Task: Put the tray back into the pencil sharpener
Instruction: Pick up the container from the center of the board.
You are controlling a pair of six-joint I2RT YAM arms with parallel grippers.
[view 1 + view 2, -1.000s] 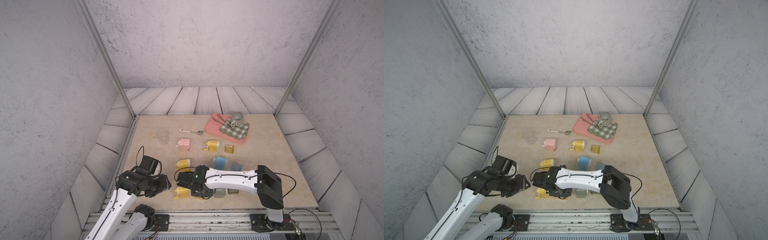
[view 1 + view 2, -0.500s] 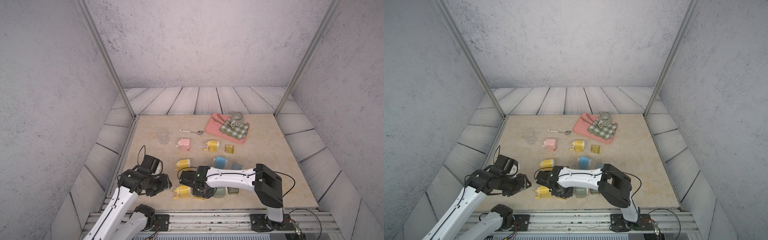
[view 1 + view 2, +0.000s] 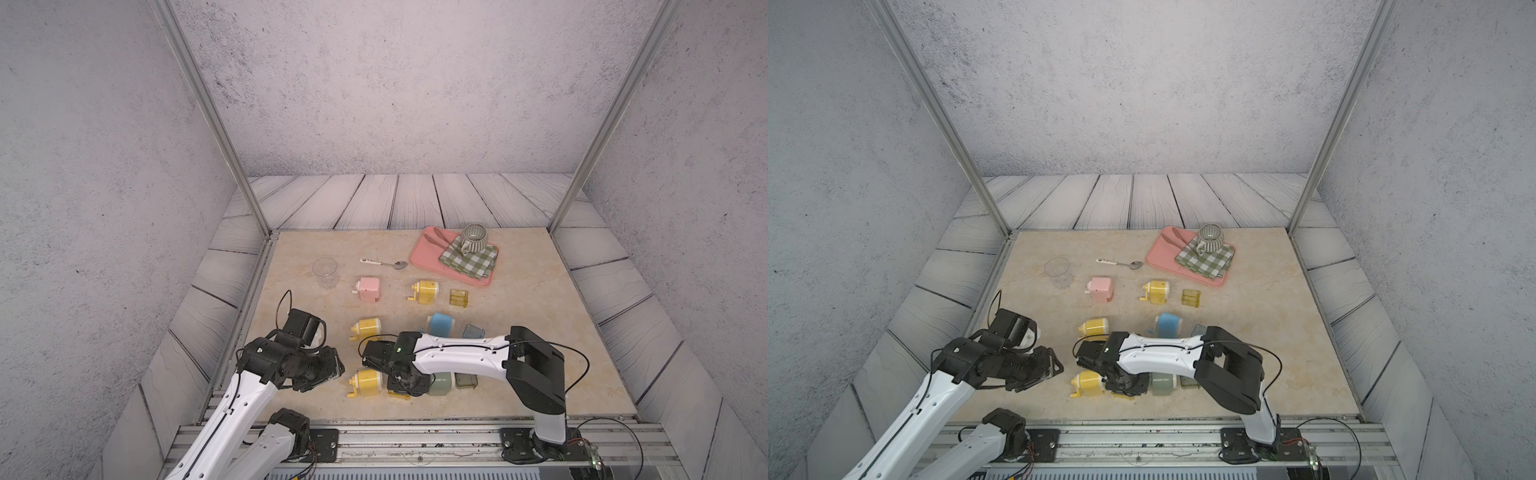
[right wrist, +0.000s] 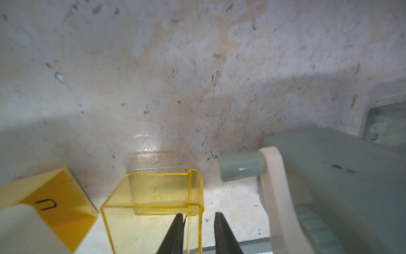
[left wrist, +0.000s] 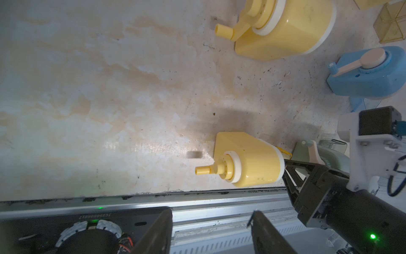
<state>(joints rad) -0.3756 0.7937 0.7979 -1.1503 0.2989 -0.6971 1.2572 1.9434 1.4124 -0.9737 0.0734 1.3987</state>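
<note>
Right jaws are straddling a thin wall of the boxy clear-yellow plastic tray [image 4: 153, 193], unclenched. Tray is sitting just beside the glossy yellow pencil sharpener [image 5: 252, 160]. Left jaws are gaping, empty. Versus earlier, right arm is sitting slightly farther from the sharpener's crank.

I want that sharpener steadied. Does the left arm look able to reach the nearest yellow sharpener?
Probably yes: bare tabletop lies between the open left claw and the nearest yellow sharpener, whose crank end faces it.
</note>
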